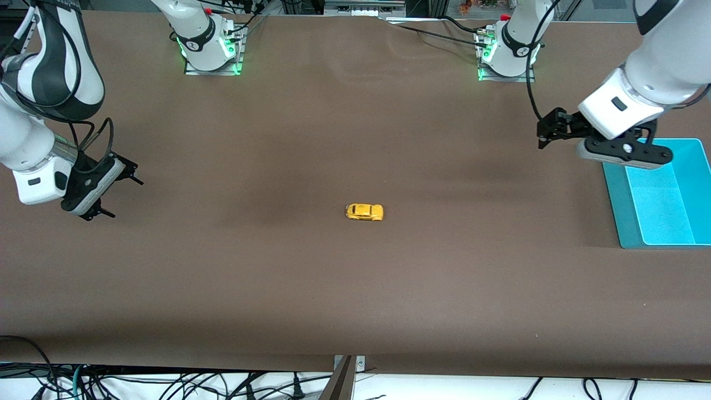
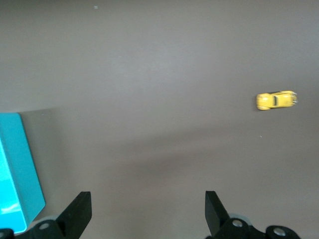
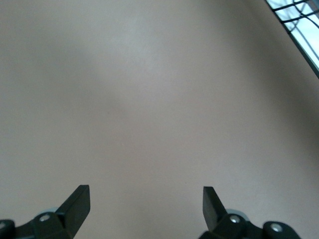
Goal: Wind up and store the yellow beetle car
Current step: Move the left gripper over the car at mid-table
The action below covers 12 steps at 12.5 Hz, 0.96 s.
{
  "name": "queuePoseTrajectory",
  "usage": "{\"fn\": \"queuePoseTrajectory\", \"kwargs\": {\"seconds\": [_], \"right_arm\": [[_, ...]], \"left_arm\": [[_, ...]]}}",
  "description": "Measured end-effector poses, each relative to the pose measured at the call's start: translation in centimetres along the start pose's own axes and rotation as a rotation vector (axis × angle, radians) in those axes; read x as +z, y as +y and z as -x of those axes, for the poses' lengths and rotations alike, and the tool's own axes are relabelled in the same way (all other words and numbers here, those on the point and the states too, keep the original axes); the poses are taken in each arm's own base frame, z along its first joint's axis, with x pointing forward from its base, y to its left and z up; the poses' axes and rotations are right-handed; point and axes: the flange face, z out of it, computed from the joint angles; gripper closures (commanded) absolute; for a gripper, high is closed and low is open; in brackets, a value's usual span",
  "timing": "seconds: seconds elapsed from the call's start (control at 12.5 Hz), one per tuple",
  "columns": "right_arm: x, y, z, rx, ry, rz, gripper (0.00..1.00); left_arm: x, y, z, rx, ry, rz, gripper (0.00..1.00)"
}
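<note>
The yellow beetle car (image 1: 364,211) stands on its wheels on the brown table near its middle, with nothing touching it. It also shows in the left wrist view (image 2: 275,100). My left gripper (image 1: 541,136) is open and empty, up in the air over the table beside the teal bin, well apart from the car. In its own view the left gripper (image 2: 148,209) shows bare table between its fingers. My right gripper (image 1: 125,198) is open and empty over the table at the right arm's end. Its own view shows the right gripper (image 3: 146,206) over bare table only.
An open teal bin (image 1: 616,211) sits at the left arm's end of the table, partly under the left arm, and shows in the left wrist view (image 2: 20,164). The table's edge (image 3: 294,30) shows in the right wrist view.
</note>
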Motion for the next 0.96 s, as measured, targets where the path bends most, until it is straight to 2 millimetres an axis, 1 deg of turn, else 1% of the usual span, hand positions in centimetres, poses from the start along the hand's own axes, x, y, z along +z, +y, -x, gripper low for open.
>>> {"fn": "queuePoseTrajectory", "kwargs": {"seconds": [0.24, 0.32, 0.48, 0.64, 0.72, 0.8, 0.88, 0.96], "right_arm": [[-2.0, -1.3, -2.7, 0.309, 0.014, -0.002, 0.00], [-2.7, -1.8, -3.4, 0.375, 0.007, -0.008, 0.00], [-3.7, -2.3, -4.1, 0.443, -0.006, -0.006, 0.00], [-3.9, -2.3, -4.0, 0.462, -0.008, -0.002, 0.00], [-3.9, -2.3, -4.0, 0.466, -0.008, -0.002, 0.00], [-4.0, -2.2, -3.9, 0.476, -0.008, -0.001, 0.00], [-4.0, -2.2, -3.9, 0.495, -0.012, 0.006, 0.00], [-4.2, -2.0, -3.8, 0.514, -0.022, 0.026, 0.00]], "left_arm": [[0.9, 2.3, -0.3, 0.046, -0.017, 0.006, 0.00], [1.7, 3.8, -0.5, 0.074, -0.030, 0.010, 0.00], [3.5, 8.6, -0.5, 0.161, -0.064, 0.016, 0.00], [5.6, 13.5, -0.5, 0.246, -0.084, 0.022, 0.00], [6.6, 15.6, -0.6, 0.285, -0.077, 0.029, 0.00], [7.8, 17.2, -1.0, 0.333, -0.068, 0.039, 0.00], [9.4, 18.3, -1.8, 0.391, -0.059, 0.054, 0.00], [11.3, 18.6, -3.0, 0.444, -0.046, 0.072, 0.00]]}}
